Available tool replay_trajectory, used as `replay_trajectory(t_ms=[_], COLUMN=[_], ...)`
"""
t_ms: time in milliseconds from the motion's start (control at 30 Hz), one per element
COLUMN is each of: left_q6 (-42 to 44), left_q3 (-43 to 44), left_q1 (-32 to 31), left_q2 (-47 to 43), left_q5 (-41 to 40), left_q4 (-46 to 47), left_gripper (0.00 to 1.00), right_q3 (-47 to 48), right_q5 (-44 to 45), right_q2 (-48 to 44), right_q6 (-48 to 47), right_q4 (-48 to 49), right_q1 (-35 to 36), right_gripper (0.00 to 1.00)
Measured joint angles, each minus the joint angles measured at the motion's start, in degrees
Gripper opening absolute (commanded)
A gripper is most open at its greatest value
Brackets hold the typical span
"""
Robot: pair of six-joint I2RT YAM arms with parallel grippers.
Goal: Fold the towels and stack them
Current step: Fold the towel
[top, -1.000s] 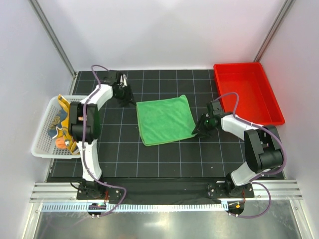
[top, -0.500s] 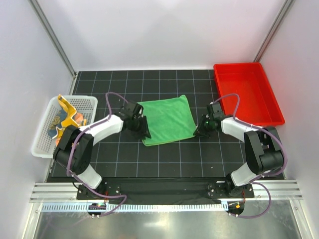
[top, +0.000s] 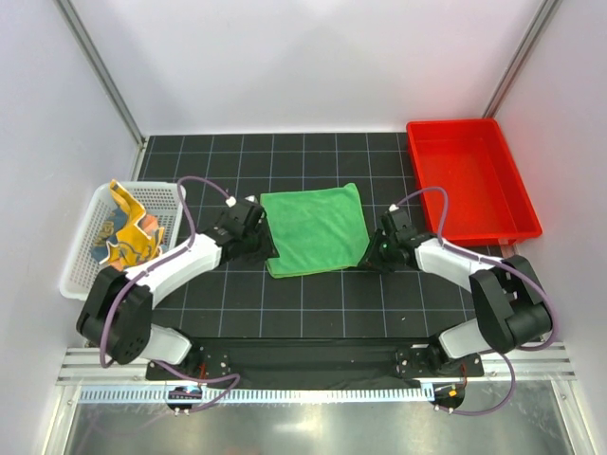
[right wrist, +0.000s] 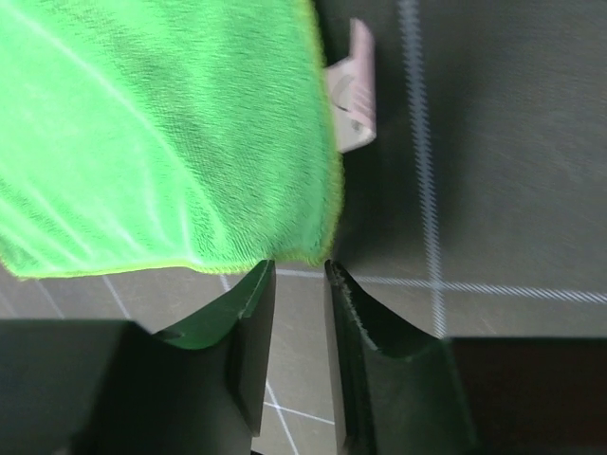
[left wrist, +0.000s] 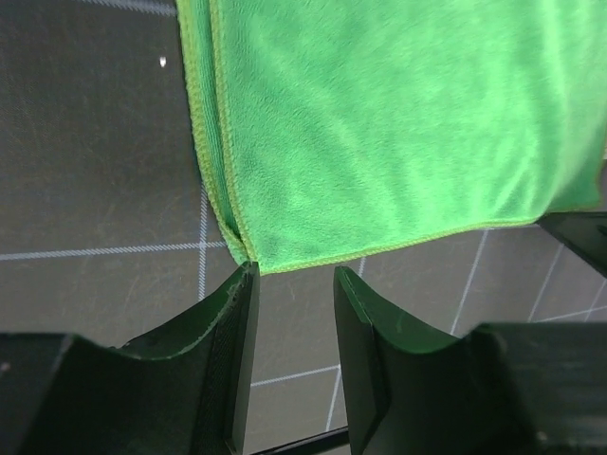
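The green towel [top: 315, 229] lies flat on the black grid mat, folded double along its left side [left wrist: 379, 123]. My left gripper [top: 264, 248] sits low at its near left corner, jaws open [left wrist: 294, 275], the cloth edge just past the fingertips and nothing between them. At the near right corner my right gripper [top: 368, 258] also stands open with a narrow gap [right wrist: 298, 267], the towel's corner [right wrist: 190, 142] touching the tips. A white tag [right wrist: 351, 90] pokes out at that side. The yellow-orange towel [top: 133, 232] and a pale patchy one [top: 101, 239] lie crumpled in the basket.
A white mesh basket [top: 78, 275] sits over the mat's left edge. A red bin [top: 471, 175] stands at the back right, close behind the right arm. White walls enclose the table on three sides.
The left arm swung from the mat's back left down to the green towel's near left corner. The right gripper shifted slightly left to the near right corner and narrowed.
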Motion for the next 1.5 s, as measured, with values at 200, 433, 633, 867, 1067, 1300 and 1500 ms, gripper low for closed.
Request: replay_trajectory(t_ms=[200, 433, 633, 867, 1067, 1300, 1500], left_q6=[-2.6, -3.9, -4.1, -3.7, -3.1, -3.2, -3.3], left_q3=[-2.6, -3.2, -3.2, -3.2, -3.5, -4.0, -4.0], left_q1=[-1.5, -2.8, -3.0, -3.1, -3.1, -3.1, -3.1], left_q2=[6.1, 7.8, 9.1, 8.5, 6.5, 4.7, 4.7], left_q5=[0.9, -0.1, -2.2, -6.7, -7.0, -5.2, -4.6], left_q4=[1.9, 2.9, 2.8, 0.9, 0.0, 0.7, 0.7], left_gripper=[0.41, 0.39, 0.35, 0.29, 0.34, 0.29, 0.28], right_q3=[0.1, 0.2, 0.4, 0.5, 0.5, 0.5, 0.5], right_q5=[4.1, 6.4, 7.9, 8.4, 8.6, 8.6, 8.6], right_q2=[-1.6, -1.7, -1.7, -4.2, -4.8, -3.6, -2.5], right_q6=[0.0, 0.2, 0.2, 0.6, 0.9, 1.0, 1.1], right_q4=[-3.2, -3.3, -3.5, -4.7, -4.3, -3.5, -2.8], right_q1=[0.0, 0.0, 0.0, 0.0, 0.0, 0.0, 0.0], right_gripper=[0.40, 0.37, 0.36, 0.39, 0.38, 0.31, 0.30])
